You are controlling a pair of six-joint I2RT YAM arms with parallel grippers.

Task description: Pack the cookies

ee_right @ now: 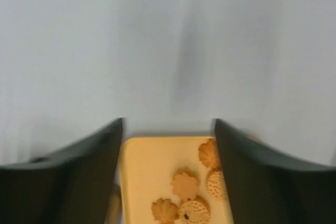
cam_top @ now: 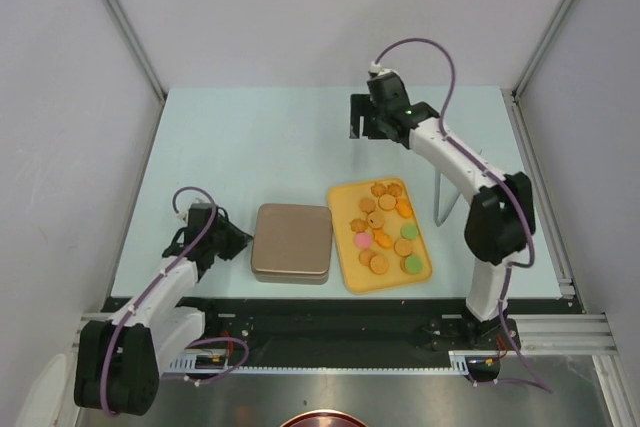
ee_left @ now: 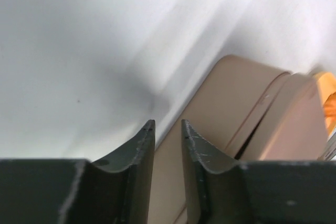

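The cookies (cam_top: 383, 232) lie on a yellow tray (cam_top: 348, 197) right of centre: mostly orange-tan, with green and pink ones. In the right wrist view, tan flower-edged cookies (ee_right: 186, 184) show on the tray (ee_right: 147, 166) below my fingers. A brown rounded-square tin (cam_top: 291, 242) with its lid on sits left of the tray. My right gripper (cam_top: 362, 125) hovers over the far table, open and empty (ee_right: 168, 124). My left gripper (cam_top: 238, 240) sits at the tin's left edge, its jaws almost together with nothing between them (ee_left: 168, 124); the tin (ee_left: 231, 98) lies just beyond.
A thin wire stand (cam_top: 440, 202) rises right of the tray, near the right arm. Grey walls enclose the pale table (cam_top: 250, 147) on three sides. The tray's orange edge (ee_left: 326, 85) shows behind the tin in the left wrist view.
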